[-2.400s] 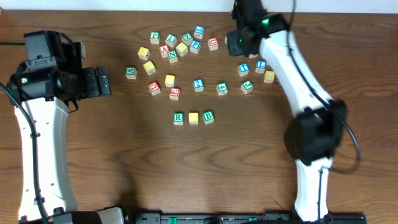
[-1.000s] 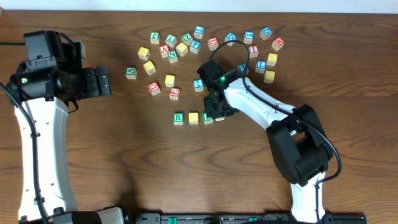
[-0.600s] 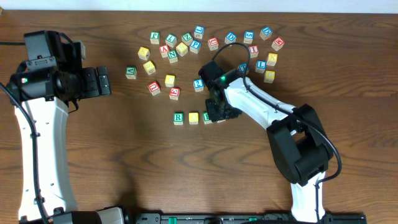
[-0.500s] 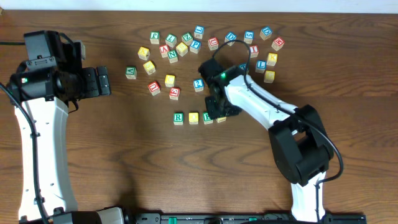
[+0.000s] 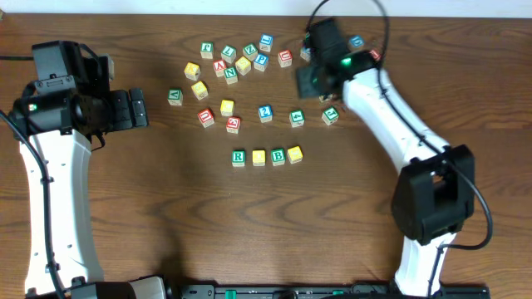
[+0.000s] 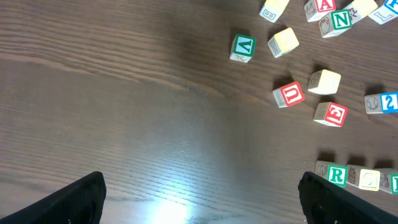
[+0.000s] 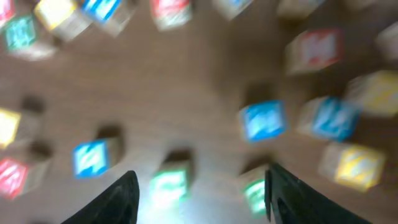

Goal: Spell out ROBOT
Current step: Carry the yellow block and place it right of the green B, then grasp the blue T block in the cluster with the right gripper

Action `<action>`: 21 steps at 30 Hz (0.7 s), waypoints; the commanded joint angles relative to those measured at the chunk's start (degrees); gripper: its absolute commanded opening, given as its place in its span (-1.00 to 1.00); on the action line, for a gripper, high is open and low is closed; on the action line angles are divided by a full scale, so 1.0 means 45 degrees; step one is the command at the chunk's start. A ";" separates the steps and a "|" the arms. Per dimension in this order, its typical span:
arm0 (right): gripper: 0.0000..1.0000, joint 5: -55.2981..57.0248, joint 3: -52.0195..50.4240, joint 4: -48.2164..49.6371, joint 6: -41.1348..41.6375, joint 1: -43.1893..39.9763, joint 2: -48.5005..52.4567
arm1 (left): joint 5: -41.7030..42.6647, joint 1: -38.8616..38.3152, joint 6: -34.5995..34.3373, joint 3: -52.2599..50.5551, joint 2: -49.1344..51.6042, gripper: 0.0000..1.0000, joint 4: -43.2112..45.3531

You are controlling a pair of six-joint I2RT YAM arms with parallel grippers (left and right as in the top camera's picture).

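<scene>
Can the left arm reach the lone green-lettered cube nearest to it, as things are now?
Probably yes: the green-lettered cube lies alone, with only bare table between it and the open left end effector.

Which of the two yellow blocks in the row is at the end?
The yellow cube just past the green B cube, farthest from the green R cube. The other yellow cube sits between the R and the B.
</scene>
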 commanded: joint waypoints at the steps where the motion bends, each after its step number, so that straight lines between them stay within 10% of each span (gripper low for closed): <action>1: 0.22 -0.0704 0.0097 0.0534 -0.1841 -0.0952 0.0792 | 0.0024 0.0034 0.0121 0.0306 -0.0053 0.95 0.0010; 21: -0.02 -0.1336 0.0102 0.2404 -0.3410 -0.1326 0.3089 | 0.0024 0.0034 0.0121 0.0306 -0.0053 0.95 0.0010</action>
